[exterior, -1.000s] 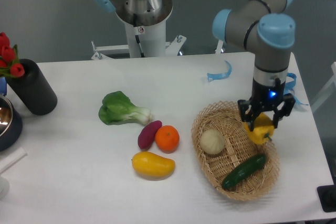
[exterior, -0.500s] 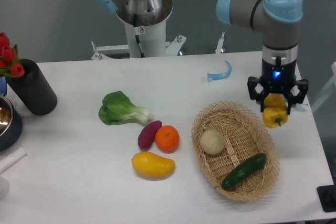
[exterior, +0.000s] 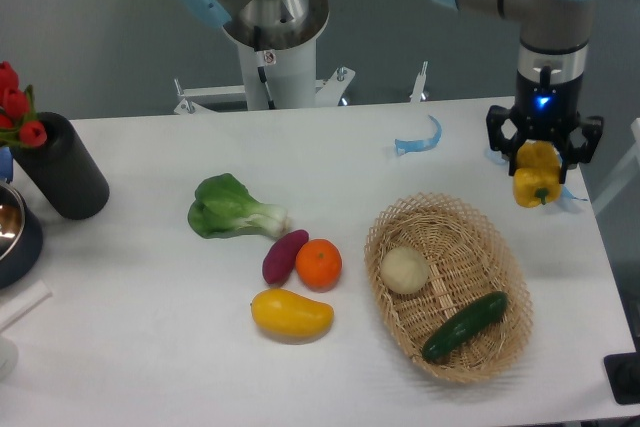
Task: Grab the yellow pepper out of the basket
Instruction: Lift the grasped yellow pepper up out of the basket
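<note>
Fingers [exterior: 521, 146] clamped on the pepper [exterior: 535, 177] from both sides, black tips showing left and right of its upper half. Gripper [exterior: 541, 150] pointing down at a tilt, blue light lit on the wrist just above. Pepper hanging between and below the tips, lobes up, a short dark green stem end poking out low on its right; long axis roughly vertical, in line with the tool.

Clear of the basket [exterior: 391, 221] altogether: held in the air above the table's far right part, up and to the right of the wicker rim, nothing under it but table [exterior: 300, 157] and a bit of blue strap [exterior: 420, 139] off to the left. Looks like the pick itself is done and only a steady hold is wanted; any slip would probably send the glossy skin sliding straight down out of the tips.

Left in the basket: pale onion [exterior: 404, 270] near the middle, cucumber [exterior: 465, 326] lying diagonally toward the near rim. Well left of the basket, on the table: orange [exterior: 318, 263], purple root [exterior: 284, 255], mango [exterior: 291, 313], leafy green [exterior: 232, 208]. Far left edge: black vase [exterior: 66, 179] with red tulips [exterior: 18, 107].
</note>
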